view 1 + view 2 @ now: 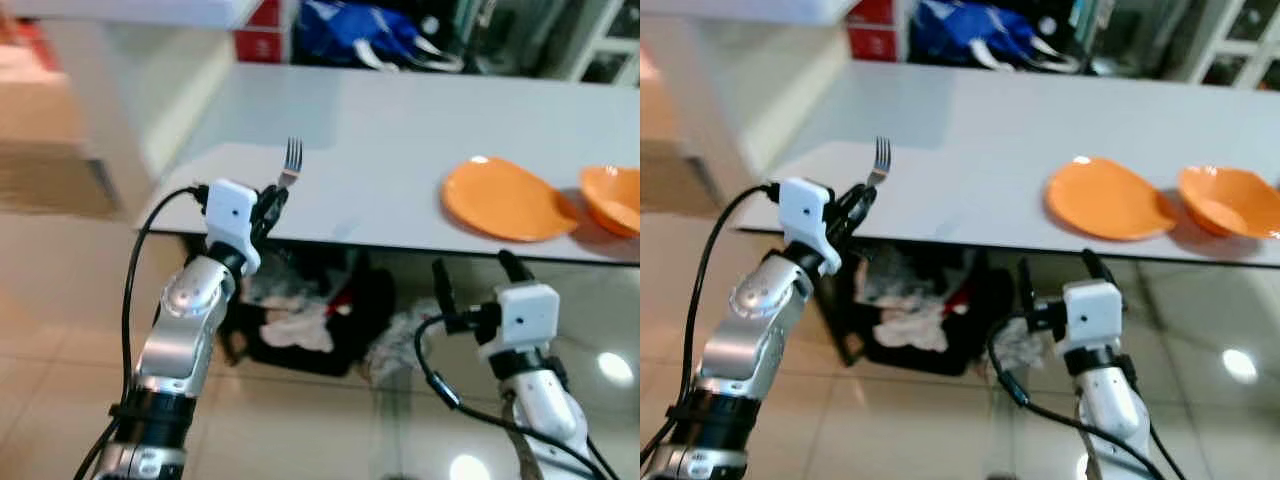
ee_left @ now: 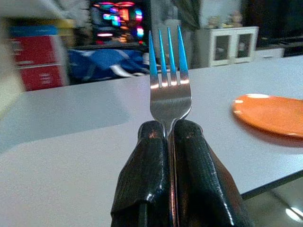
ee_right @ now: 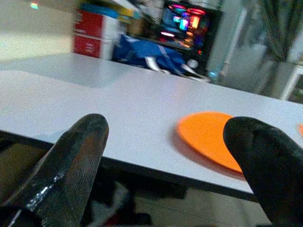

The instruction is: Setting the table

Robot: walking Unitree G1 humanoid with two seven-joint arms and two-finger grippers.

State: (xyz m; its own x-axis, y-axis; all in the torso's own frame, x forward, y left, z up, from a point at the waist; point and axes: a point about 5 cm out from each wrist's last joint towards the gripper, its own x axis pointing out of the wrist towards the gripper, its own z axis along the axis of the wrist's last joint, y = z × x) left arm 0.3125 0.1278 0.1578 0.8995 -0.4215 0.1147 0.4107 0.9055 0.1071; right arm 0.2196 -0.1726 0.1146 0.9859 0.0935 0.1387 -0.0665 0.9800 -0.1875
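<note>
The right gripper (image 1: 470, 268), nearest the camera, is held just in front of the near edge of the long pale grey table (image 1: 400, 130), its two black fingers spread apart around nothing. The left gripper (image 1: 272, 203) is raised at that same edge, toward the table's left corner, clenched on the handle of a silver metal fork (image 2: 169, 90) whose tines point upward. On the table, to the right, lie a flat round orange plate (image 1: 505, 200) and, beside it, an orange bowl (image 1: 612, 198).
</note>
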